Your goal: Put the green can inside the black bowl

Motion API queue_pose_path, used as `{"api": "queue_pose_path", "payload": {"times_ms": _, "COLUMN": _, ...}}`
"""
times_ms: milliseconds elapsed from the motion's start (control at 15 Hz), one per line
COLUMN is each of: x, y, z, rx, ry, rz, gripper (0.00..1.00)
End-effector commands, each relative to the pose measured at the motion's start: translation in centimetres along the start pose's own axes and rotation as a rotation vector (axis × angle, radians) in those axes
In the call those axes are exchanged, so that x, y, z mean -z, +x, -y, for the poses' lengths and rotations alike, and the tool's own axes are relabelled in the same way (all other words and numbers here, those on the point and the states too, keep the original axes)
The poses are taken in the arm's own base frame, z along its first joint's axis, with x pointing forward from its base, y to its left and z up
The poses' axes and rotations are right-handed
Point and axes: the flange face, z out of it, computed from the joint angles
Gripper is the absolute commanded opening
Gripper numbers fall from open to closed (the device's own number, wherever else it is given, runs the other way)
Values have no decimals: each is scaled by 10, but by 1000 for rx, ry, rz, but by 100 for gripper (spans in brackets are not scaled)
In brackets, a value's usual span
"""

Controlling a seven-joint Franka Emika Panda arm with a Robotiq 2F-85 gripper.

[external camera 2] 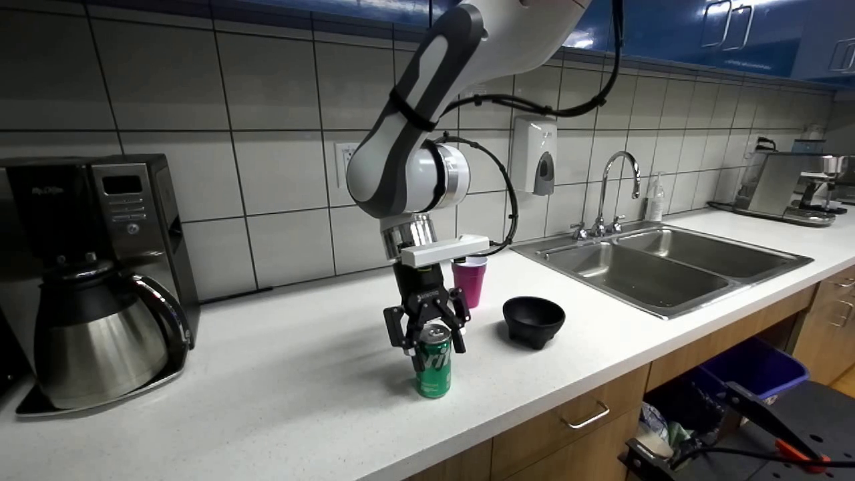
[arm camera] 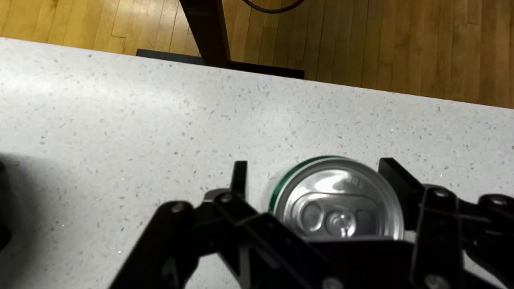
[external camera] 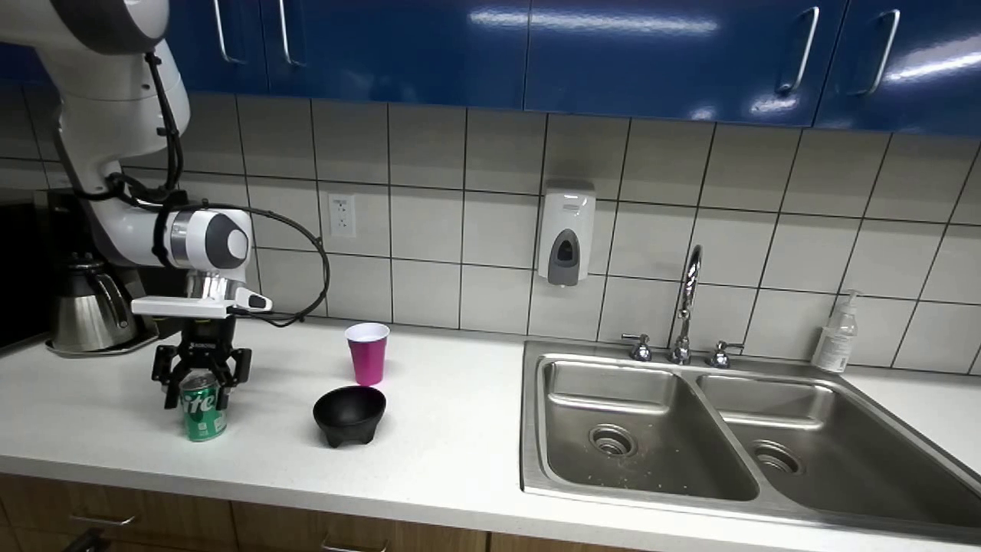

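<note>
Green can (external camera: 203, 418), upright on the white counter (external camera: 460, 429), silver lid up, and the black gripper (external camera: 197, 400) is right over it, one finger down each side! Check the wrist view: the fingers (arm camera: 239, 176) are spread, released, standing wider than the can, with a plain strip of counter showing between it and the finger on the left of that view. And on the right? That finger is close to the rim, but touching or just beside it, I cannot tell! Above it all, the white arm (external camera 2: 521, 40), bent over the counter in both exterior views. Across to the black bowl (external camera 2: 533, 319), on the same counter, open side up on stubby feet, and the can stands outside it, a stretch of white between the two. Near the bowl, closer to the tiled wall (external camera: 429, 222), it's the pink cup (external camera: 368, 362), upright, white on the inside! Past the bowl from the can, the double steel sink (external camera: 533, 429) with its curved tap (external camera: 685, 310); on the can's opposite side, in an exterior view, the coffee maker (external camera 2: 133, 194) with its steel carafe (external camera 2: 100, 354)
</note>
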Motion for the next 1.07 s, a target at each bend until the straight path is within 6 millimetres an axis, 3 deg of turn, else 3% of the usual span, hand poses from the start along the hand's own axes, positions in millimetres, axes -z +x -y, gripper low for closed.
{"api": "queue_pose_path", "payload": {"times_ms": 0, "x": 3, "y": 5, "z": 2, "rx": -2, "ry": -7, "rz": 16, "gripper": 53}}
{"api": "queue_pose_path", "payload": {"times_ms": 133, "x": 3, "y": 5, "z": 3, "rx": -2, "ry": -7, "rz": 15, "gripper": 38}}
{"api": "queue_pose_path", "payload": {"times_ms": 1000, "x": 30, "y": -10, "z": 8, "rx": -8, "ry": -11, "rz": -26, "gripper": 37}}
